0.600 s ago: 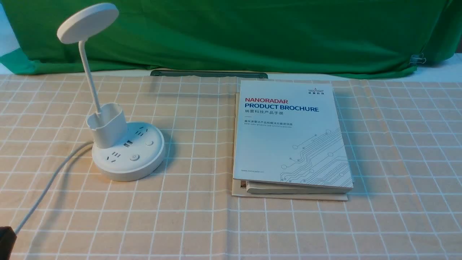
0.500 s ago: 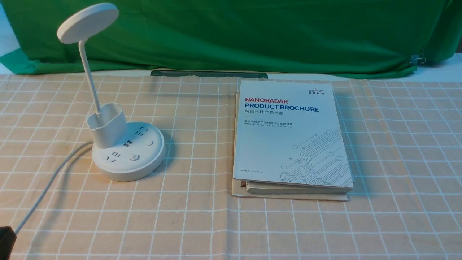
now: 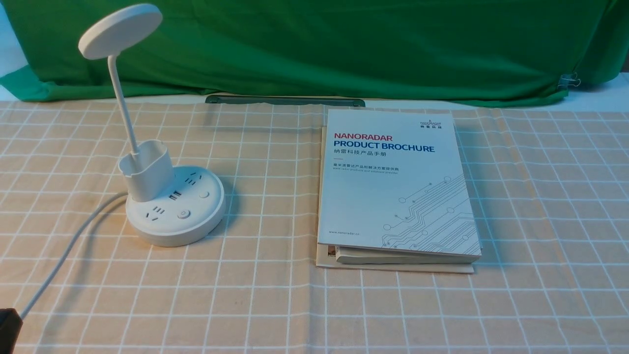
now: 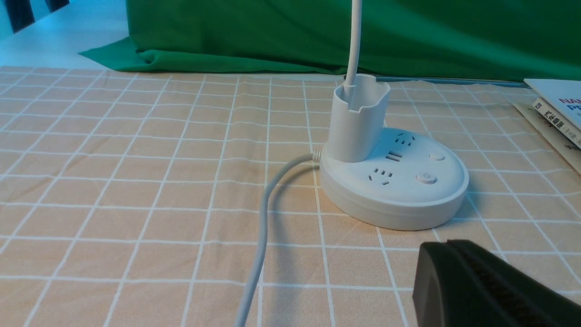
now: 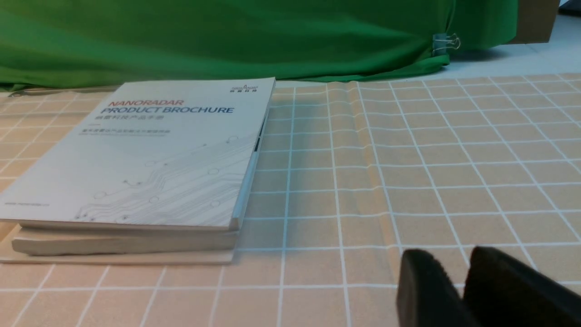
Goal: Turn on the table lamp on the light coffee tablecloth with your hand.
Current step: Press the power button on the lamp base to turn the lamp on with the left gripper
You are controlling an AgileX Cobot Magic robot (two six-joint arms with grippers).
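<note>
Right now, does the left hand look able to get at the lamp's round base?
Probably yes: nothing visible stands between the left hand and the round base, though full reach is uncertain.

One lamp (image 3: 174, 206), two round buttons (image 3: 184, 214)

A thick white paperback brochure with red and blue lettering (image 5: 150, 154) lies flat on other reading matter — a stack, its edges uneven — on the beige cloth with thin white grid lines (image 5: 327, 190). Beyond hangs a green fabric backdrop (image 5: 227, 36) (a metal wire clip (image 5: 447, 43) grips it). The right gripper's dark, blurred fingers (image 5: 422, 281) are near the camera, apart from the stack.
</note>
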